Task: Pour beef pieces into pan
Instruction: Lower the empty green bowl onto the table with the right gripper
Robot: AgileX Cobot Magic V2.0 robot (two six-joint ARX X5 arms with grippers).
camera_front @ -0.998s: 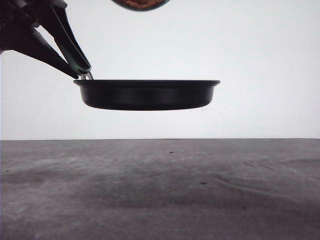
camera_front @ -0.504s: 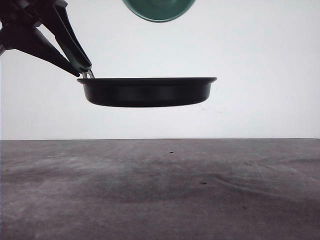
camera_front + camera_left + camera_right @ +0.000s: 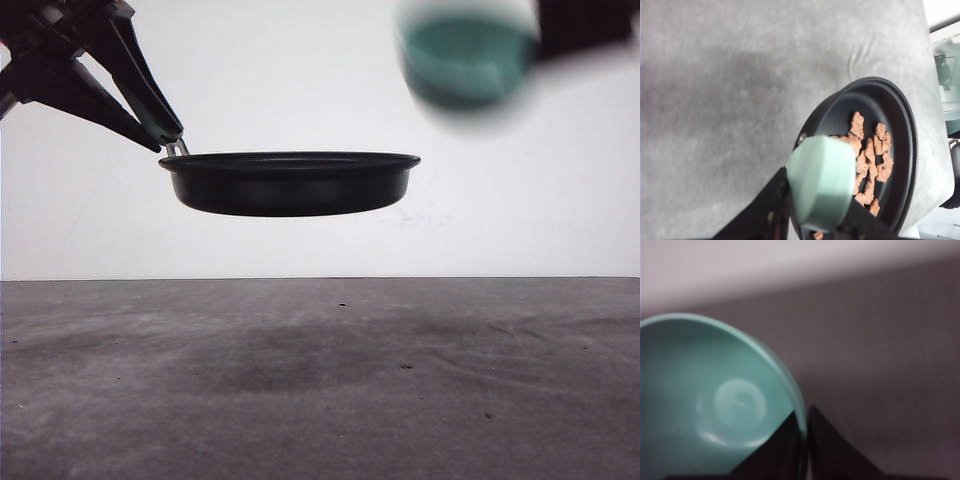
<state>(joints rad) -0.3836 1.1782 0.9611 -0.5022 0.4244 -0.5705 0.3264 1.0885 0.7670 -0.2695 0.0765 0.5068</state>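
We held the pan (image 3: 290, 184) level above the tabletop (image 3: 320, 380), our left gripper (image 3: 165, 135) clamped on its mint-green handle (image 3: 821, 182) so nothing could slide out. The beef pieces (image 3: 870, 160) lay inside the pan. Our right gripper (image 3: 804, 440) pinched the rim of the emptied bowl (image 3: 720, 405), off beside the pan; pouring looked finished.

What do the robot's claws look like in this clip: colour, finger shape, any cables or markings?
The left claw is black, with long, flat fingers tapering to narrow tips. The right claw is also black, its two fingers wedge-shaped with pointed tips. In the front view it is only a dark blur. No cables or markings can be made out.
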